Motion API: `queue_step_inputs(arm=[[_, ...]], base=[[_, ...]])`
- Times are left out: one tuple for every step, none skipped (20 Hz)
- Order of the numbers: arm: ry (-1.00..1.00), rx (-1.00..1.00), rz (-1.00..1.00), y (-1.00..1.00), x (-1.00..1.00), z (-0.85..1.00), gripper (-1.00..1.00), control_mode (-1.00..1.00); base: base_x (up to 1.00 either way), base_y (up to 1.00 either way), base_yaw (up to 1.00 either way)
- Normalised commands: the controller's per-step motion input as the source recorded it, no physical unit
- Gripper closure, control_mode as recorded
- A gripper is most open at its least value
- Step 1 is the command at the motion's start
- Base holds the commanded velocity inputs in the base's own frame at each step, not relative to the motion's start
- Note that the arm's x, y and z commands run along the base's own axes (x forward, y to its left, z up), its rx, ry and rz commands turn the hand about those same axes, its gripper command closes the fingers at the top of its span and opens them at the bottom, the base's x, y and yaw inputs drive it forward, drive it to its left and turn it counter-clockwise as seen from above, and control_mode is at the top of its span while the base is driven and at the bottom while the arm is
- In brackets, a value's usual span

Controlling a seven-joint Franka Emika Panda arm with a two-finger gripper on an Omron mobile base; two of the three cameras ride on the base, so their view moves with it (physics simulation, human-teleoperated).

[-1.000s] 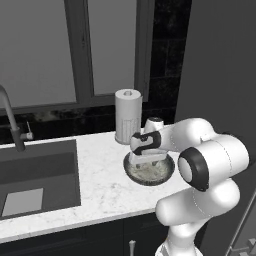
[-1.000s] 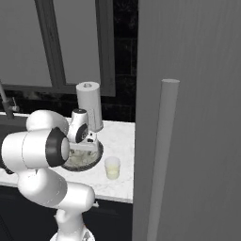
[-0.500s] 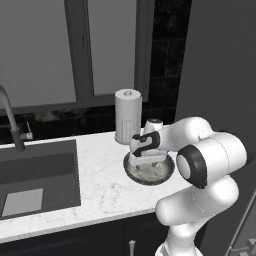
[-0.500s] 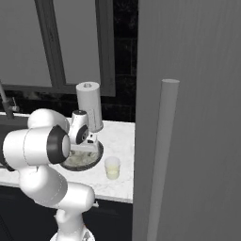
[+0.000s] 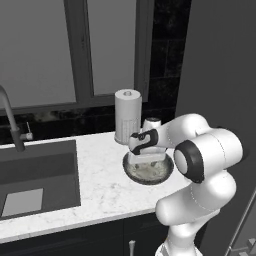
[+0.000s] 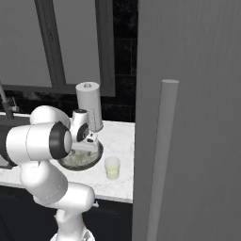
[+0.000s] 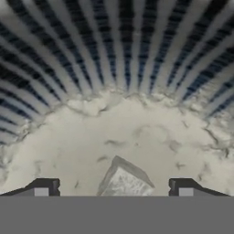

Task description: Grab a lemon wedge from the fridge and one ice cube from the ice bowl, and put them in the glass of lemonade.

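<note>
My gripper (image 5: 145, 160) reaches down into the ice bowl (image 5: 150, 178) on the marble counter, also seen as the gripper (image 6: 87, 144) over the ice bowl (image 6: 77, 164). In the hand view its jaws stand open, and the gripper (image 7: 114, 187) straddles a pale ice cube (image 7: 122, 181) on the bowl's speckled bottom, with a gap on both sides. The glass of lemonade (image 6: 112, 167) stands just right of the bowl. The grey fridge (image 6: 193, 94) with its bar handle (image 6: 160, 155) rises at the right. The lemon wedge is out of view.
A tall white dotted cylinder (image 5: 127, 116) stands right behind the bowl, close to my hand. A dark sink (image 5: 35, 175) with a faucet (image 5: 10, 120) lies to the left. Dark window panes and a black backsplash close the back.
My hand has sunk slightly lower into the ice bowl. The bowl has shifted slightly; nothing else has moved.
</note>
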Motion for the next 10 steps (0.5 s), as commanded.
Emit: queue_step_inputs(arm=[[0.00,0.00,0.00,0.00,0.00,0.00,-1.00,-1.00],[0.00,0.00,0.00,0.00,0.00,0.00,-1.00,-1.00],[0.00,0.00,0.00,0.00,0.00,0.00,-1.00,-1.00],[0.00,0.00,0.00,0.00,0.00,0.00,-1.00,-1.00],[0.01,0.00,0.00,0.00,0.00,0.00,-1.00,-1.00],[0.01,0.00,0.00,0.00,0.00,0.00,-1.00,-1.00],[0.01,0.00,0.00,0.00,0.00,0.00,-1.00,-1.00],[0.01,0.00,0.00,0.00,0.00,0.00,-1.00,-1.00],[0.02,0.00,0.00,0.00,0.00,0.00,-1.00,-1.00],[0.03,0.00,0.00,0.00,0.00,0.00,-1.00,-1.00]], base=[[0.00,0.00,0.00],[0.00,0.00,0.00],[0.00,0.00,0.00],[0.00,0.00,0.00],[0.00,0.00,0.00],[0.00,0.00,0.00],[0.00,0.00,0.00],[0.00,0.00,0.00],[0.00,0.00,0.00],[0.00,0.00,0.00]])
